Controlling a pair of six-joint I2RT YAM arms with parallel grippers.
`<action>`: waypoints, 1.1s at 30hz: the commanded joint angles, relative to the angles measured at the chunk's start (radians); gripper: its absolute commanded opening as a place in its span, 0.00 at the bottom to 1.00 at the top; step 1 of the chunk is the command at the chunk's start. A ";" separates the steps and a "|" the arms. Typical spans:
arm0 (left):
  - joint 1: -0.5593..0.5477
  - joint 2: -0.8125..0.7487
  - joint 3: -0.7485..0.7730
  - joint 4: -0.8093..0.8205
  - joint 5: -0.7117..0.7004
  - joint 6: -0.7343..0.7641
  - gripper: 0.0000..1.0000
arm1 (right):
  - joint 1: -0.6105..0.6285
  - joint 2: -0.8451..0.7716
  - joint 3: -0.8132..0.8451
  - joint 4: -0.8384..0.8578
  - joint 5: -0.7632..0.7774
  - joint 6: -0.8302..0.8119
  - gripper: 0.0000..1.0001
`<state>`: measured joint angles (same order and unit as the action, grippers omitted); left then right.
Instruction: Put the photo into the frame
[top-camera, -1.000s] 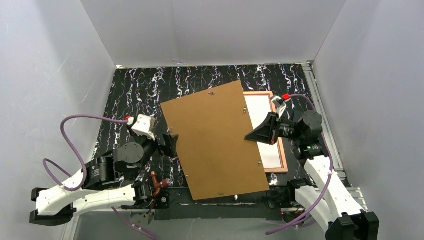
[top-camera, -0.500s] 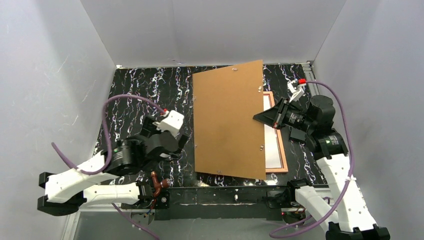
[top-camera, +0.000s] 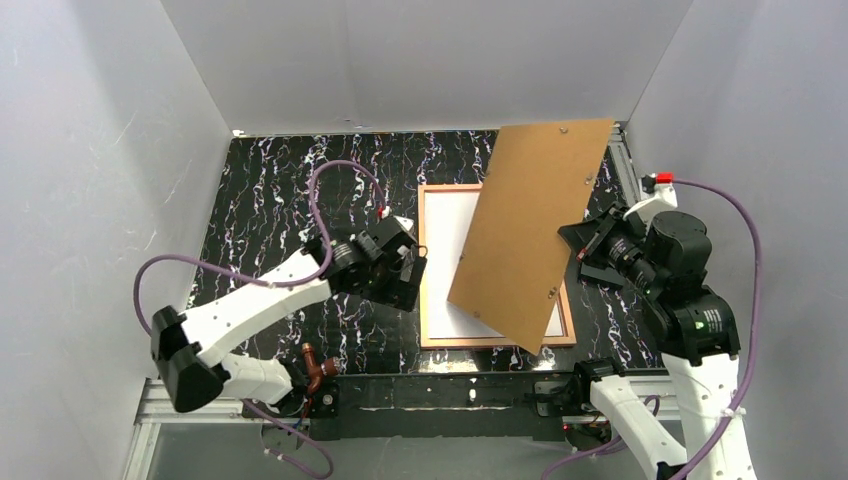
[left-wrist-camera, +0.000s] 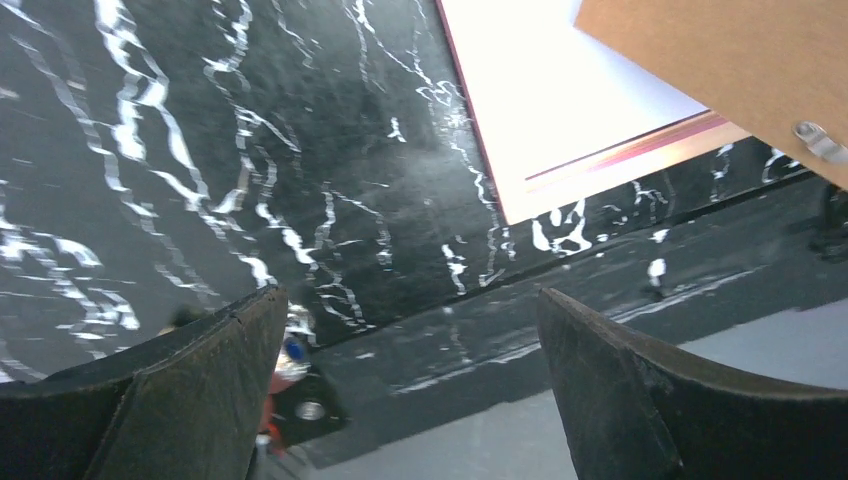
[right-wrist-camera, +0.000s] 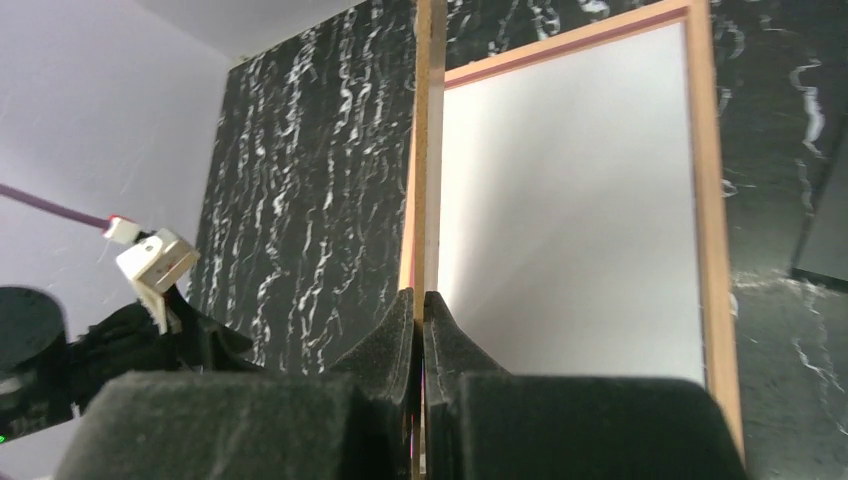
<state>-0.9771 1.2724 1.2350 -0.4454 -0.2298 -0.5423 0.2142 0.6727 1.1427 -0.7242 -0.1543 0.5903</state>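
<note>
has swung the backing board (top-camera: 530, 235) off mid-bench to the right side within the last second and tipped it up steep. uncovers most of the frame (top-camera: 470, 343) that way. pinches the board's right edge in the right gripper (right-wrist-camera: 421, 305), jaws closed down to board thickness, seen edge-on in the wrist view. has also brought the left gripper (left-wrist-camera: 410, 293) in from the left to just beside the frame's left rail, spread wide, carrying nothing.

finds the frame flat on the bench (top-camera: 280, 200), copper side up, with a white rectangle filling the opening. likely the photo (top-camera: 445, 230), white back up and already seated, but can't confirm with no print side in view. if so, leaves only lowering the board back in and closing it up.

edges and room:
- still overhangs the frame's right half with the board; lower corner sits near the bottom rail, can't tell if touching.
- puts the board's top corner close to the right wall (top-camera: 700, 100), so little room to swing further right.
- leaves bare bench left of the frame for the left arm.
- needs squaring to the rails before lowering; skewed against the frame now.
- worth watching the metal clip (left-wrist-camera: 820, 140) on the board's edge for snagging the rail.
</note>
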 joint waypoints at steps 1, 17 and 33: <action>0.099 0.100 -0.071 0.076 0.277 -0.136 0.92 | -0.003 -0.050 0.092 0.006 0.148 -0.010 0.01; 0.137 0.498 -0.049 0.207 0.208 -0.191 0.66 | -0.003 -0.060 0.112 -0.061 0.166 -0.024 0.01; 0.171 0.522 -0.169 0.255 0.210 -0.172 0.36 | -0.003 -0.054 0.099 -0.050 0.090 -0.026 0.01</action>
<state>-0.8326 1.7813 1.1564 -0.0761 0.0483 -0.7204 0.2134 0.6228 1.2152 -0.8890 -0.0303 0.5617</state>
